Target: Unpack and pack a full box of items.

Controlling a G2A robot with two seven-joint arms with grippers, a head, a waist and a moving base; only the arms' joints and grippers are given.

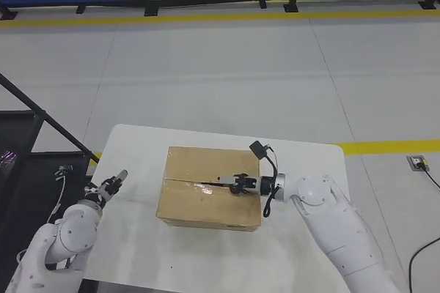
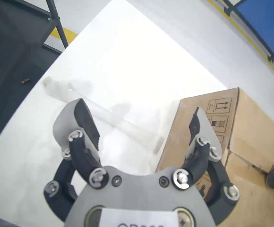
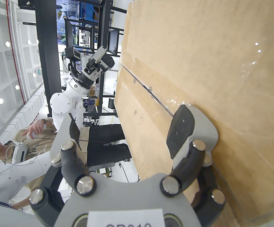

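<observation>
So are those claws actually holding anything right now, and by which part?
Nothing is held. The left gripper is open above the table beside the box; the right gripper is open too, one fingertip at the seam on the box's top.

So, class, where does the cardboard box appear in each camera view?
Top view: box in the middle of the table.
Left wrist view: box on the table, beyond the left end effector.
Right wrist view: box top close against the right end effector.
Shared landmark: the seam between its top flaps.
</observation>
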